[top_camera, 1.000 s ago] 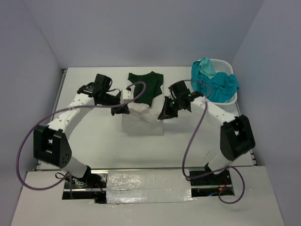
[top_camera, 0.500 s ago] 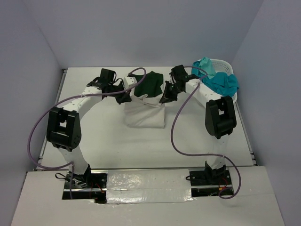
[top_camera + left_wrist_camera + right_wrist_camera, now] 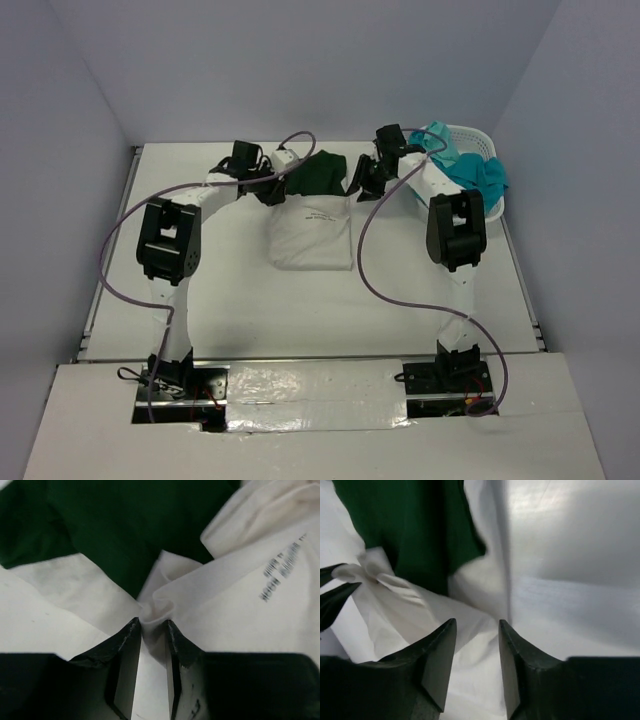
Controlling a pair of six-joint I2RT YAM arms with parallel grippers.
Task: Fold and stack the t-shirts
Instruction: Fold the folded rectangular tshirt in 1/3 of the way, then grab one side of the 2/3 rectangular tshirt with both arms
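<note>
The white t-shirt (image 3: pixel 312 240) with dark print lies folded at mid-table, its far edge overlapping the dark green t-shirt (image 3: pixel 322 172) behind it. My left gripper (image 3: pixel 272 193) is at the shirt's far left corner. In the left wrist view it (image 3: pixel 152 625) is slightly open around a bunched fold of white cloth (image 3: pixel 240 605), next to the green tee (image 3: pixel 115 530). My right gripper (image 3: pixel 357 190) is at the far right corner. In the right wrist view it (image 3: pixel 477 625) is open above the white cloth (image 3: pixel 420 610), with the green tee (image 3: pixel 410 525) beyond.
A white lattice laundry basket (image 3: pixel 478 132) stands at the back right with teal tees (image 3: pixel 470 175) heaped in it and hanging over its rim. Purple cables loop from both arms over the table.
Both arms moved away from the bases toward the back, carrying the white shirt's edge over into a fold. The right jaws now stand apart.
</note>
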